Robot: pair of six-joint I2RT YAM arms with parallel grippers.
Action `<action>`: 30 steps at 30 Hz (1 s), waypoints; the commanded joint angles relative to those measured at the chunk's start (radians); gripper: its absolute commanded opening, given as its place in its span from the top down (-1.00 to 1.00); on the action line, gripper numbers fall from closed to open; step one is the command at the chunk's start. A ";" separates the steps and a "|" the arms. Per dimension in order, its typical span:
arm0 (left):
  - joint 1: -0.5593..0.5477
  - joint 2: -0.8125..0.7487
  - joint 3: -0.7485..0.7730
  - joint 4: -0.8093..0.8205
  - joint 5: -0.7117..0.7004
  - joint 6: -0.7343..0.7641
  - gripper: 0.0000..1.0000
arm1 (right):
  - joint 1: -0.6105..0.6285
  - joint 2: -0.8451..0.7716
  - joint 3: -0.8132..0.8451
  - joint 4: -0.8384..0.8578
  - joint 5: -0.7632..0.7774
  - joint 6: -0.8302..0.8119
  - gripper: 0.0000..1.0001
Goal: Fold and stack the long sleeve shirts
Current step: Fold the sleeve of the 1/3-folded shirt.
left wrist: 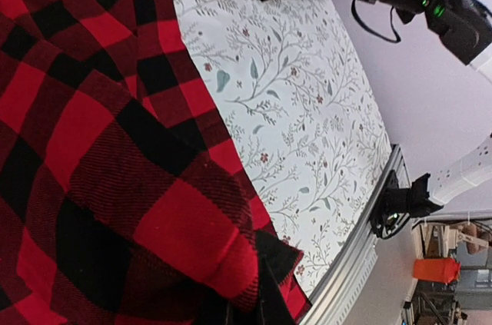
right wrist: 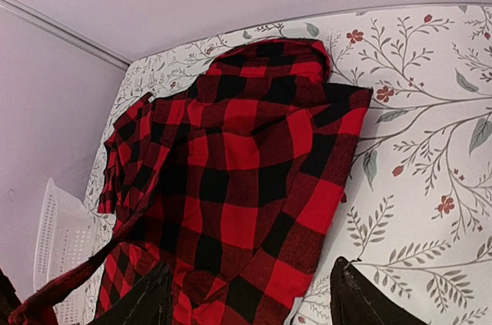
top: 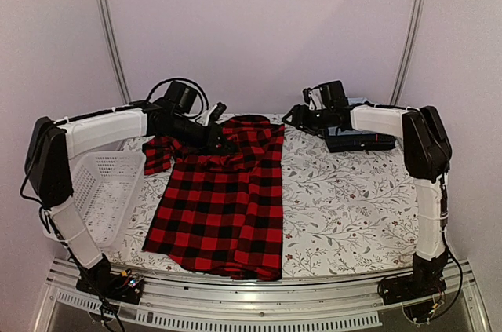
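This is a robotics lab test cell. A left arm (top: 102, 132) and a right arm (top: 427, 147), white and black, are bolted to a slotted aluminium rail (top: 259, 300) at the near edge of the cloth-covered counter (top: 353, 206). Loose cables (top: 184, 83) loop off them. Bare lilac walls (top: 259, 18) and metal poles (top: 110, 34) enclose it. Cluttered shelving (left wrist: 450, 263) stands beyond.

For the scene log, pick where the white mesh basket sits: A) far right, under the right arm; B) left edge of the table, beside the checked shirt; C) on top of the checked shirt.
B: the white mesh basket lies at the left edge of the table, left of the checked shirt.
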State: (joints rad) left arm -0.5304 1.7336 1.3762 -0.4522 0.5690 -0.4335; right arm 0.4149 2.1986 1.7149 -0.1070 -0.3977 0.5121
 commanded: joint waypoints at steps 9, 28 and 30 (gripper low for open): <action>-0.244 0.118 -0.096 0.019 0.065 -0.004 0.89 | 0.116 -0.285 -0.328 0.045 0.117 -0.036 -0.41; -0.402 0.142 -0.145 -0.010 0.103 0.000 0.88 | 0.189 -0.375 -0.444 0.015 0.181 -0.037 -0.43; -0.416 0.146 -0.157 0.000 0.109 -0.009 0.88 | 0.194 -0.378 -0.448 0.016 0.187 -0.037 -0.44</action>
State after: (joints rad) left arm -0.9108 1.8847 1.2457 -0.4599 0.6487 -0.4374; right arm 0.5961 1.8614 1.2816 -0.0898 -0.2371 0.4812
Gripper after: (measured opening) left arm 0.061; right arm 0.717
